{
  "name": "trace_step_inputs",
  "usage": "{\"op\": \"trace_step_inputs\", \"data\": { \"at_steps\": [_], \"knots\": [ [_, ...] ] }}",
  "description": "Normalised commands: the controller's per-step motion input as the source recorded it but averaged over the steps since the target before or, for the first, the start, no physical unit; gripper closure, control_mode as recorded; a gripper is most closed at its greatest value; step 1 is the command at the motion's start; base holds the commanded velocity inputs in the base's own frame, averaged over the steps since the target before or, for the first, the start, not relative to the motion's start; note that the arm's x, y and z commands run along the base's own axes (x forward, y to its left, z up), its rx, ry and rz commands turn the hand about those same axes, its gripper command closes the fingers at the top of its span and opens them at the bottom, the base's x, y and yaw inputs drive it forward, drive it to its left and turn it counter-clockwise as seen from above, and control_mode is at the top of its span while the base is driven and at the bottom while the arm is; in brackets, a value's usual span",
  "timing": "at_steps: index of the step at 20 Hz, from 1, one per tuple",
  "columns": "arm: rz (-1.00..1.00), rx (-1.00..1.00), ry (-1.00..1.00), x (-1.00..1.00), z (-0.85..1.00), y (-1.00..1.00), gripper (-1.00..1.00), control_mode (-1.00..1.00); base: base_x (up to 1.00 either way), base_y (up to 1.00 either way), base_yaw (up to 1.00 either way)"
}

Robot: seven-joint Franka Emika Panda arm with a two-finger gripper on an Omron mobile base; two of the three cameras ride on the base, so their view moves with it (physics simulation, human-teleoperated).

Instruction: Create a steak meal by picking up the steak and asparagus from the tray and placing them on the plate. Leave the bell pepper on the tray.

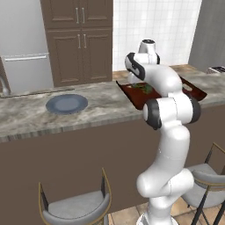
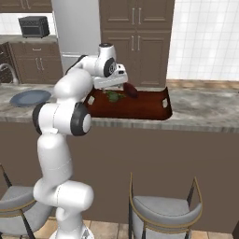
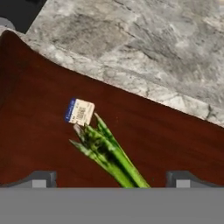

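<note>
The asparagus [image 3: 109, 153], a bundle of thin green stalks with a small white and blue label, lies on the dark reddish-brown tray [image 3: 39, 131]. My gripper [image 3: 110, 180] hangs just above it, open, with one fingertip [image 3: 39, 179] on each side of the stalks. From the right base view the gripper [image 2: 111, 88] is over the tray's [image 2: 144, 106] left part, above the asparagus [image 2: 113, 96], and the steak [image 2: 130, 90] lies just to its right. The blue-grey plate [image 1: 67, 104] sits bare on the counter, well left of the tray [image 1: 134, 97]. The bell pepper is hidden.
The tray sits on a grey marble counter [image 3: 144, 39] near its front edge. Bar stools [image 2: 163, 210] stand below the counter. A faucet [image 1: 3, 85] is at the far left, a toaster [image 1: 216, 69] far right, cabinets and a fridge behind.
</note>
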Motion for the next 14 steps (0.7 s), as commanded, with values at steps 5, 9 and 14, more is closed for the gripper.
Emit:
{"op": "trace_step_inputs", "data": {
  "at_steps": [5, 9, 14],
  "knots": [
    [0.1, 0.0, 0.0, 0.18, -0.28, 0.0, -1.0, -1.0, 0.0, 0.0, 0.0],
    [0.08, 0.0, 0.0, 0.2, -0.38, -0.05, -1.0, -1.0, 0.0, 0.0, 0.0],
    [0.04, 0.0, 0.02, 0.0, -0.47, -0.29, -1.0, -1.0, 0.0, 0.0, 0.0]
  ]
}}
